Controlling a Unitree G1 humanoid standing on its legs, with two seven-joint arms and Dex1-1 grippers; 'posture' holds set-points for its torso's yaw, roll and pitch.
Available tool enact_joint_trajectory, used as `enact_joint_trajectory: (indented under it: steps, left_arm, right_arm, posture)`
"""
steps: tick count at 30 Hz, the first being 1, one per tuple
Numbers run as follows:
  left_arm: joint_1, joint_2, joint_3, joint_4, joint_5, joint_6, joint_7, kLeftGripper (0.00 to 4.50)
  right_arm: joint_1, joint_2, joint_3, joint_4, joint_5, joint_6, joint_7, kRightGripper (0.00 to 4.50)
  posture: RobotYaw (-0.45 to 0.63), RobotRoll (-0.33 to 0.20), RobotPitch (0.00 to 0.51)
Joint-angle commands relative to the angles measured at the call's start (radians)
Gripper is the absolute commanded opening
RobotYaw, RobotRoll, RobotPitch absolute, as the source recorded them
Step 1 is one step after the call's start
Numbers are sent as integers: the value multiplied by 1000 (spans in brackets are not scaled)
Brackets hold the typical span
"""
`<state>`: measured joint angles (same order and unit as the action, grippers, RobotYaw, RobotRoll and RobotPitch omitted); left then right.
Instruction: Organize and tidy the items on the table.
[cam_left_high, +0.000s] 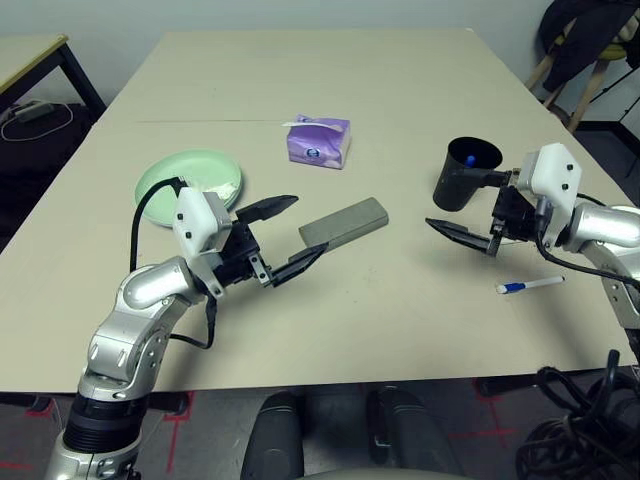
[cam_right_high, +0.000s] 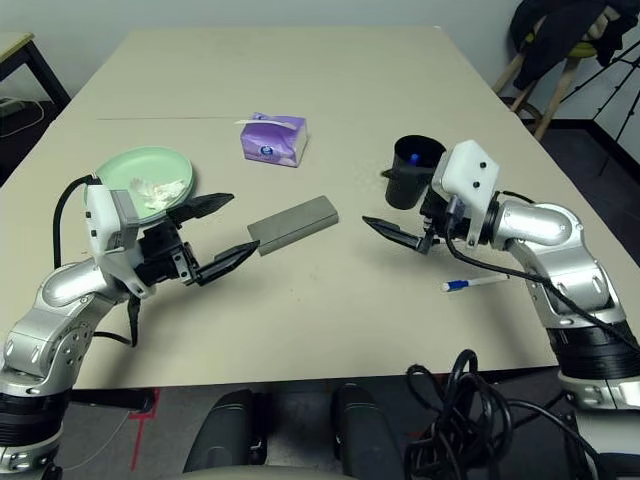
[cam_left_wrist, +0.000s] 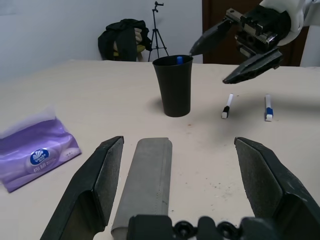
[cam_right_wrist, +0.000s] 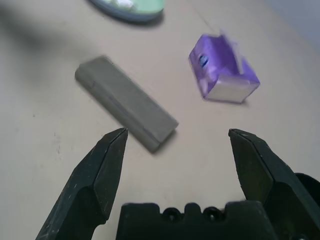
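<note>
On the table (cam_left_high: 400, 330): everything is laid out between and around two raised arms
Left gripper (cam_left_high: 283, 238): held well above the tabletop with jaws spread wide, nothing gripped
Case (cam_left_high: 344, 222): lying flat and slanted, its near end just beyond the left fingertips; in the left wrist view it is seen lined up with the gap between the jaws, closer to one finger, not touched
Right gripper (cam_right_high: 398, 207): lifted clear of the tabletop, jaws wide apart and empty, pointed toward the middle of the table
Cup (cam_left_high: 466, 173): standing upright beside the right gripper, one fingertip seen close to its rim; contact cannot be told; a blue-tipped pen is seen inside
Pen (cam_left_high: 530, 285): lying on the tabletop near the right forearm, apart from the jaws; two pens are seen to the right of the cup in the left wrist view
Tissue box (cam_left_high: 318, 140): placed beyond the case, well apart from both grippers
Plate (cam_left_high: 178, 170): mint green, to the left behind the left wrist, with a crumpled tissue (cam_right_high: 152, 189) resting on it
</note>
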<state>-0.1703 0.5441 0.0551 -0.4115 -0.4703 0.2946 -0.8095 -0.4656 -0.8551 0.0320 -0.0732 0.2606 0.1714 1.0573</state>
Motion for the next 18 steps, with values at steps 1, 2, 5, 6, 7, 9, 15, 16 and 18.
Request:
enact_joint_trajectory:
  steps: [1,2,5,6,7,9,15,16,18]
  left_arm:
    - [2,-9,-24,18,14,-10,2,4482]
    - [0,-11,-26,19,14,-10,3,4482]
    - [-8,-13,-27,21,13,-7,2,4482]
    - [-10,-13,-27,23,12,-7,2,4482]
    - [-11,-12,-27,25,12,-8,0,4482]
    - [-15,-11,-27,29,12,-9,-1,4482]
    - [-23,-13,-33,34,11,-8,2,4482]
    - [-23,-13,-33,34,11,-7,3,4482]
    - [-22,-12,-32,35,9,-6,2,4482]
  right_arm:
    - [-26,-122,86,4,-76,92,128,4500]
    - [-36,-154,107,5,-87,102,169,4500]
    - [-80,-247,180,16,-149,82,302,4500]
    - [-94,-271,201,18,-170,71,341,4500]
    - [-105,-290,220,20,-192,57,372,4500]
    - [-134,-305,251,26,-228,38,418,4500]
    - [-200,-293,315,65,-331,-47,501,4500]
    - [-208,-285,324,78,-347,-81,506,4500]
    - [-222,-271,337,99,-371,-147,513,4500]
  posture:
    - [64,0,102]
    - [64,0,102]
    - [64,0,102]
    - [64,0,102]
    - [52,0,111]
    - [52,0,111]
    - [52,0,111]
    - [52,0,111]
    - [44,0,119]
